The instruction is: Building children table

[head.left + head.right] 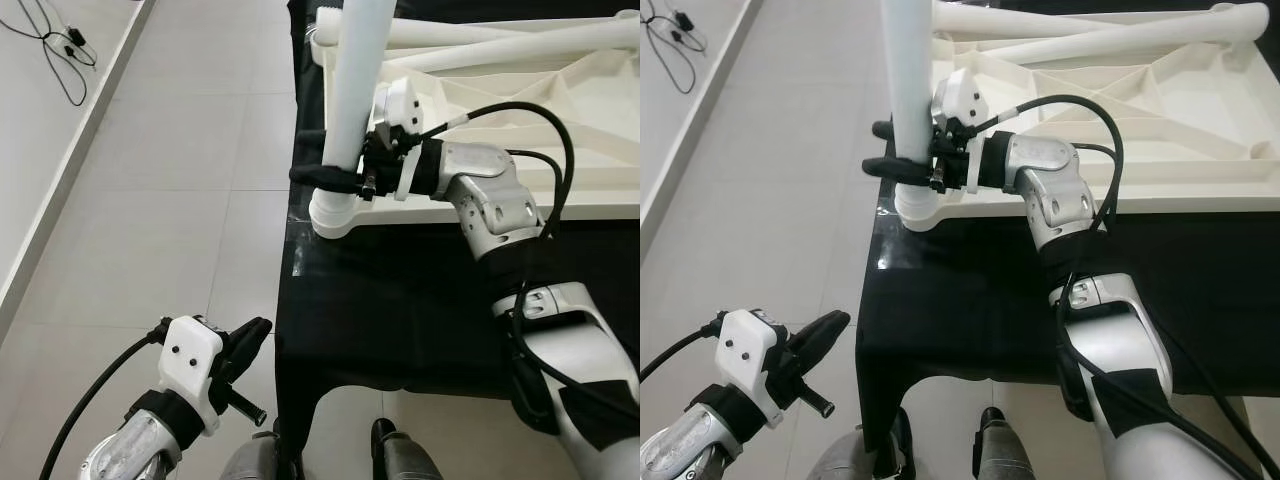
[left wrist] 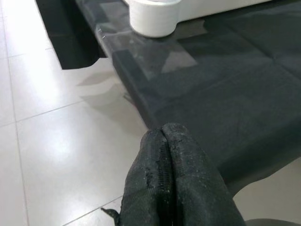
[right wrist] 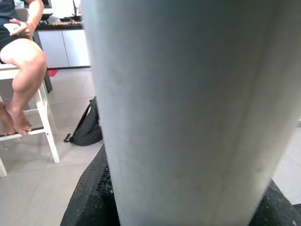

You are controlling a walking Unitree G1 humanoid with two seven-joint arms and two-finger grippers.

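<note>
Low at the near left, the left gripper (image 1: 245, 345) hangs over the tiled floor (image 1: 170, 180), its two black fingers (image 2: 171, 183) pressed together with nothing between them, just off the near-left corner of the black cloth (image 1: 400, 310). Across that cloth the right arm reaches to its left edge, where the right gripper (image 1: 885, 150) is clamped around a white leg (image 1: 908, 90), one finger on each side of it. That leg stands upright in a round socket (image 1: 918, 212) at the corner of the upturned white tabletop (image 1: 1160, 110), whose ribbed underside faces up on the cloth. Two more legs (image 1: 1080, 30) lie across the tabletop's far edge. A black cable (image 1: 55, 45) hangs against the wall at the far left. Behind the gripped leg, a person (image 3: 21, 52) sits on a white stool (image 3: 44, 122), a dark bag (image 3: 87, 127) on the floor beside it.
</note>
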